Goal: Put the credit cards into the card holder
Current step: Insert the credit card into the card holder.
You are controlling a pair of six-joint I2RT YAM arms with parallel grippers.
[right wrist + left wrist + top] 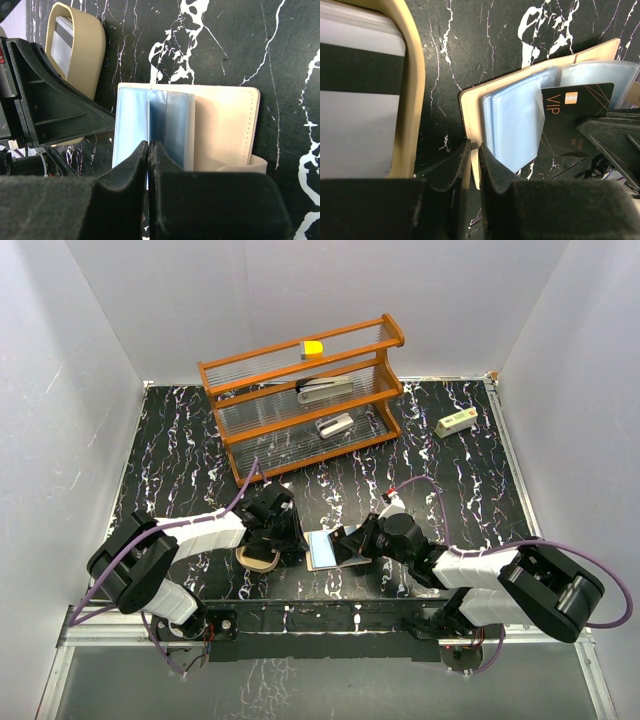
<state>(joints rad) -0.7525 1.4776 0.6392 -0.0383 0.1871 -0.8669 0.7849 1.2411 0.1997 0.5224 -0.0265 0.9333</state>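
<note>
A tan oval tray (258, 559) lies at left with grey, black-striped credit cards (355, 100) inside; it also shows under the left arm and in the right wrist view (87, 47). Beside it the card holder, a tan stitched wallet (225, 125), lies open, its blue plastic sleeves (515, 130) fanned. My left gripper (475, 150) is shut on the wallet's cover edge (469, 112). My right gripper (150, 145) is shut on a black "VIP" credit card (575, 112), which rests at the sleeves with one corner under a clear flap.
A wooden rack (305, 395) stands at the back with grey stapler-like objects (325, 390) and a yellow block (313, 348). A small white-green box (456, 422) lies back right. White walls close in three sides. The two grippers work almost touching at the front centre.
</note>
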